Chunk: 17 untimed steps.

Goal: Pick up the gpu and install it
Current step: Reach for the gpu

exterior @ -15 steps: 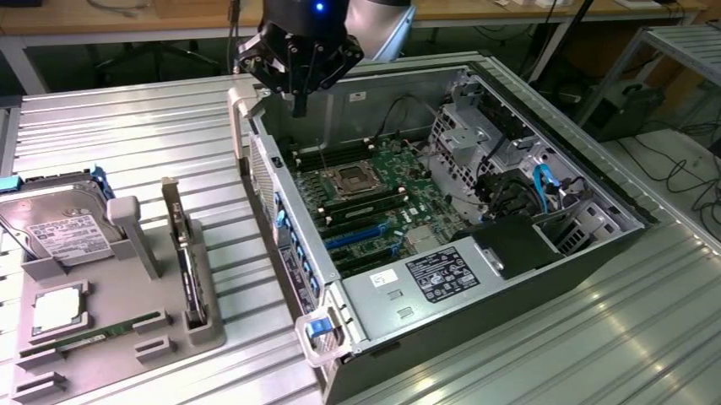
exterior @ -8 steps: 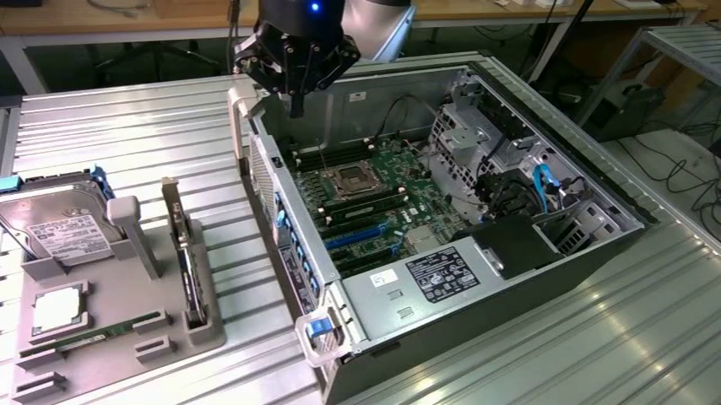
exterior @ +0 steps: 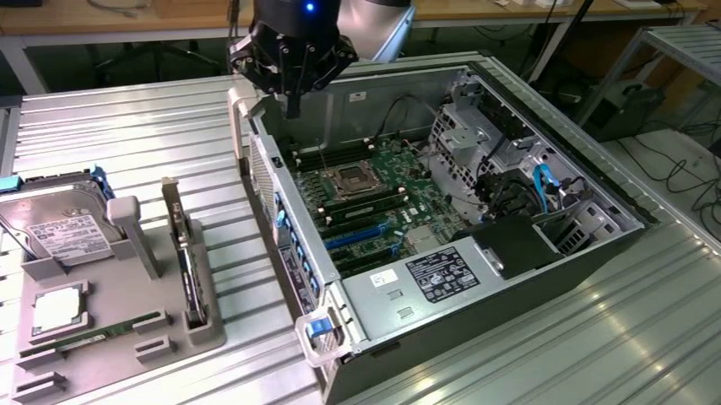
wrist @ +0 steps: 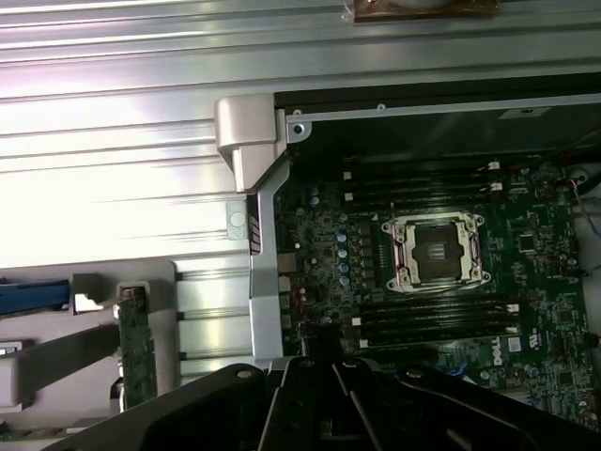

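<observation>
One ribbed metal table [exterior: 124, 135] (desks [exterior: 169, 15] behind) bears gpu [exterior: 184, 253] and case [exterior: 474, 337].

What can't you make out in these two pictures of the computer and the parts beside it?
- gpu: in the exterior view it stands edge-on in the gray holder, so its faces are hidden.
- In the wrist view, the gripper covers one end of it and part of the motherboard.
- Hard drive: cut off by the exterior view's left edge.
- Power supply label: print too small to read in the exterior view.
</observation>
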{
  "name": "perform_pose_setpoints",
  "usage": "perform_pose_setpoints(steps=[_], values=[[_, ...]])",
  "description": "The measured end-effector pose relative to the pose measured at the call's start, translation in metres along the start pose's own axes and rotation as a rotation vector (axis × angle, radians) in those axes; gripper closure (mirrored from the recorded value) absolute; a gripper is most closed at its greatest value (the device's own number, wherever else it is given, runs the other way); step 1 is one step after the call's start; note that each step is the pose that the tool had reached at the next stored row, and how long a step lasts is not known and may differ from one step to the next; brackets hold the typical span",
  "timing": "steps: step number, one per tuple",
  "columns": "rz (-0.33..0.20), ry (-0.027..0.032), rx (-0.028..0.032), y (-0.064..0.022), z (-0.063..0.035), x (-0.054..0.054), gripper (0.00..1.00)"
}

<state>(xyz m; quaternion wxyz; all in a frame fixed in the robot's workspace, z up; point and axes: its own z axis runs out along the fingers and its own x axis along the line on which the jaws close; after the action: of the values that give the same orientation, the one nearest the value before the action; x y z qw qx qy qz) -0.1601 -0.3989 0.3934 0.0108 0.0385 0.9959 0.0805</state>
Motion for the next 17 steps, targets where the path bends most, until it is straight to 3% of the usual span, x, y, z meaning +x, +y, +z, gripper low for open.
perform_pose_setpoints(steps=[17], values=[[0.000,0.0000,0.0000,-0.0007,-0.0002,0.0082,0.89]])
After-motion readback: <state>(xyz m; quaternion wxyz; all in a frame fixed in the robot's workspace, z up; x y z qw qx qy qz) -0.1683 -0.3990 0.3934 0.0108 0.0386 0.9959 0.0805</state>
